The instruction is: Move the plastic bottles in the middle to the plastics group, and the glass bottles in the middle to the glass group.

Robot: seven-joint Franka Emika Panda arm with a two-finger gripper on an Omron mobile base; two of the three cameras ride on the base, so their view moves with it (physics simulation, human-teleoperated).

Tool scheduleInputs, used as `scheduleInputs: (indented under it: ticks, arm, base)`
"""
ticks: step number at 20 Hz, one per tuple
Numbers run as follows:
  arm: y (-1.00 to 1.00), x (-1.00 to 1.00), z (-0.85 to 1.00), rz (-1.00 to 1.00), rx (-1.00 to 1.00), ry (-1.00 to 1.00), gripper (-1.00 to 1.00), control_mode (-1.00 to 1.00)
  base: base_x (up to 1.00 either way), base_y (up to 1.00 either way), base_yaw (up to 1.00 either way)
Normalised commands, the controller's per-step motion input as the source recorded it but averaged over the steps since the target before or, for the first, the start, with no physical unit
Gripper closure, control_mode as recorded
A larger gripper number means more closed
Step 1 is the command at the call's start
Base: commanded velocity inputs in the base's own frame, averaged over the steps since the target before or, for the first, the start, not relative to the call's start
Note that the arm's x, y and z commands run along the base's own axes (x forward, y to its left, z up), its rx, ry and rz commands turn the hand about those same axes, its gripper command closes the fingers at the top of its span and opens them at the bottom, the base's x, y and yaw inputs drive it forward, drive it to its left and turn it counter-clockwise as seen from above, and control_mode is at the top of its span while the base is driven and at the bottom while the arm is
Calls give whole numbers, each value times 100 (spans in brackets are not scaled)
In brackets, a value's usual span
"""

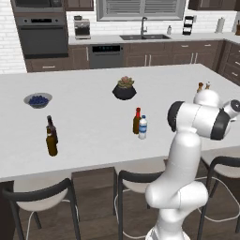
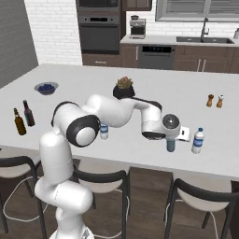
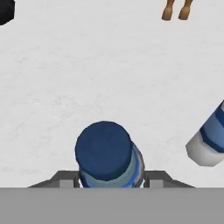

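White and wide, the kitchen island surface [image 1: 93, 117] stretched below dark cabinets, an oven and a sink along the back wall. The arm reached to the right side of the island, and the gripper [image 2: 171, 140] pointed down over the teal-blue bottle [image 2: 171, 145], which stood upright near the front edge. Seen from the hand camera, that bottle's dark blue cap [image 3: 103, 150] sat squarely between the fingers [image 3: 65, 178], which lay close on either side of its body; whether they actually pressed it could not be told. Just beside it to the right stood the clear water bottle [image 2: 198, 141] with a blue cap and blue-white label, the two bottles close but apart. Further back on that side stood two small brown shakers [image 2: 214, 101].

Around the middle of the surface, the red-capped brown bottle [image 1: 137, 121] and the clear bottle with white label [image 1: 142, 127] stood upright, side by side and nearly touching. Behind them sat a black pot with a succulent [image 1: 124, 88]. Well to the left, the two brown bottles with dark tops [image 1: 51, 136] stood together near the front edge, and a bowl of blueberries [image 1: 38, 100] rested further back.
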Motion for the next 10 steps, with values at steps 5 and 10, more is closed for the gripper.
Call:
scheduleInputs:
  ticks: [5, 10]
  arm:
    - [-17, 30, 0, 0, 0, 0, 100, -100]
    - [-30, 8, 0, 0, 0, 0, 100, -100]
  base:
    - [0, 0, 0]
    - [0, 0, 0]
